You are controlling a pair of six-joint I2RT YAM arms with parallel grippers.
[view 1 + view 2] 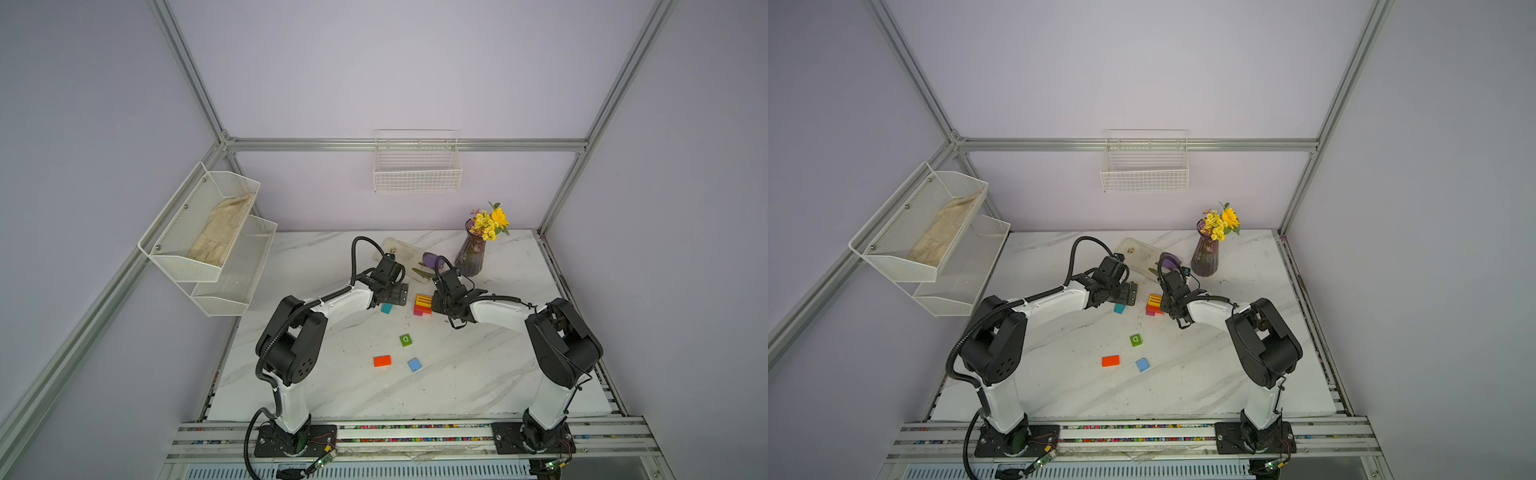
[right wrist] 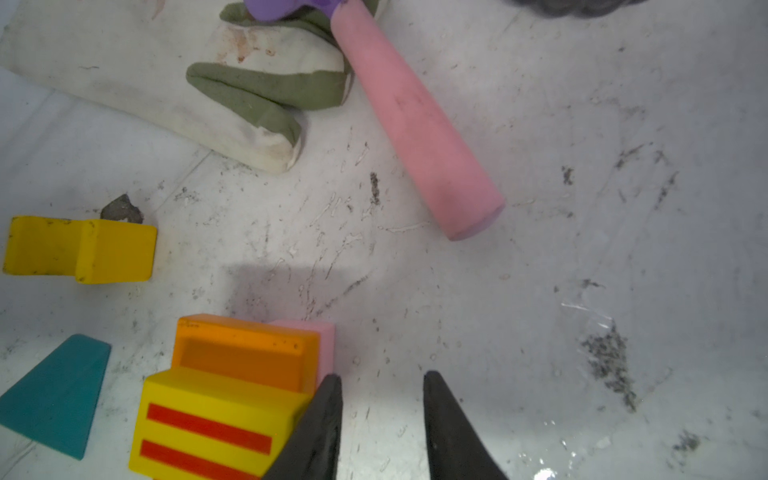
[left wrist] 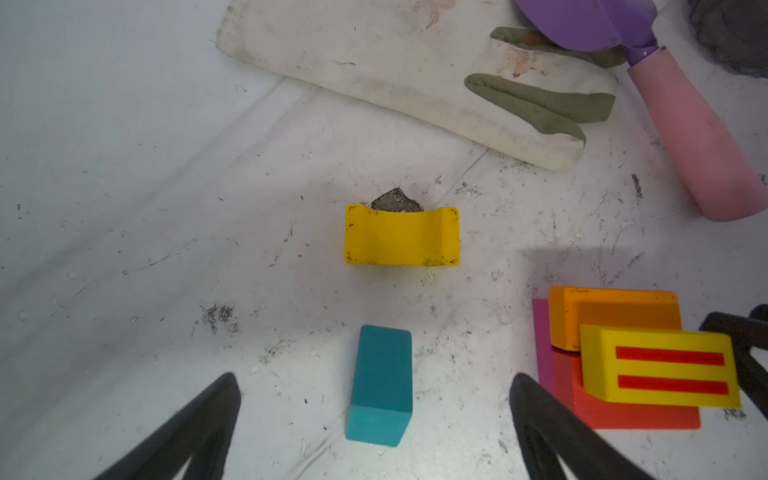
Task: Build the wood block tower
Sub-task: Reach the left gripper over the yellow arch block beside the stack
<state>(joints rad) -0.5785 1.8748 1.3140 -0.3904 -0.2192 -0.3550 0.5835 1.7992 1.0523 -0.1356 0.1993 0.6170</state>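
Left gripper [image 3: 374, 375] spread wide, empty. Teal block [image 3: 380, 395] lies just ahead of it, between the jaws, long axis pointing away from the hand, long sides facing the jaws. Tower [image 1: 422, 305] stands just right of it. Right gripper [image 2: 382, 376] part-open, empty, beside the tower. Left arm nearer.

Both top views look down from high; wrist views sit close, sharing the tower [image 3: 660, 365].
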